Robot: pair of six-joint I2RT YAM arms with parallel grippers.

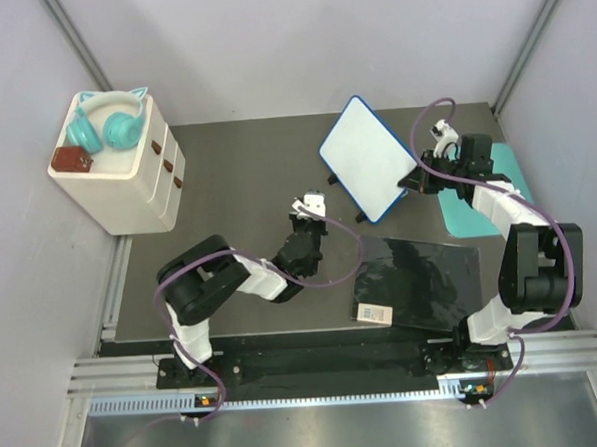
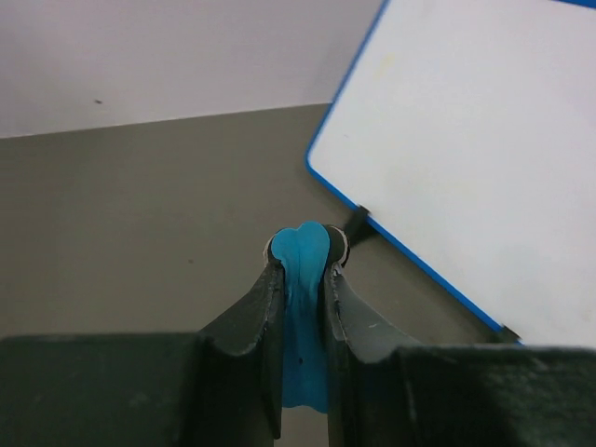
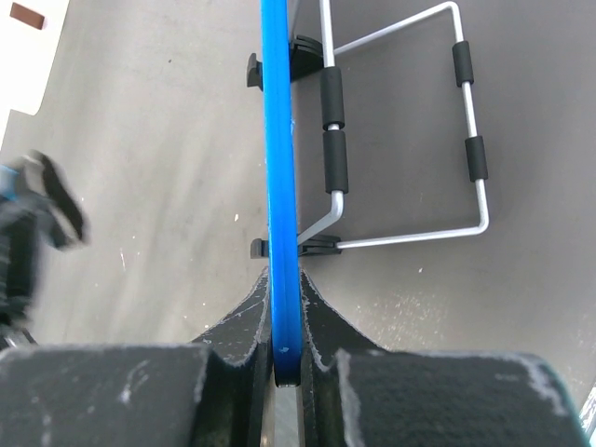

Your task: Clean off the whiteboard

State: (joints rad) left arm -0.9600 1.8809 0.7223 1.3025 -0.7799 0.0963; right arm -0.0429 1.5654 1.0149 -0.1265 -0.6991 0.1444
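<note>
Judging by the left wrist view, the face of the whiteboard is looking almost wholly white. No clear scribble is showing there, only a faint yellowish tinge in places that is too weak to call ink. So the erasing is seeming either nearly finished or down to a last light pass, and no wiping contact is happening at this moment.

The whiteboard is standing on the table just beyond the far edge of the black sheet. It is leaning back on a wire stand, with its white face turned toward the left arm.

The right hand is sitting beyond the black sheet's far right corner and is clenching the right edge of the board. In the right wrist view the blue rim is running edge-on straight into the closed fingers, so this hand is steadying the board.

The left hand is hovering off the black sheet's far left corner, near the board's lower left corner but apart from it. It is gripping a soft blue piece that is poking out past its fingertips, probably the wiper. The board's face is lying ahead of it and to its right, untouched by the blue piece.
</note>
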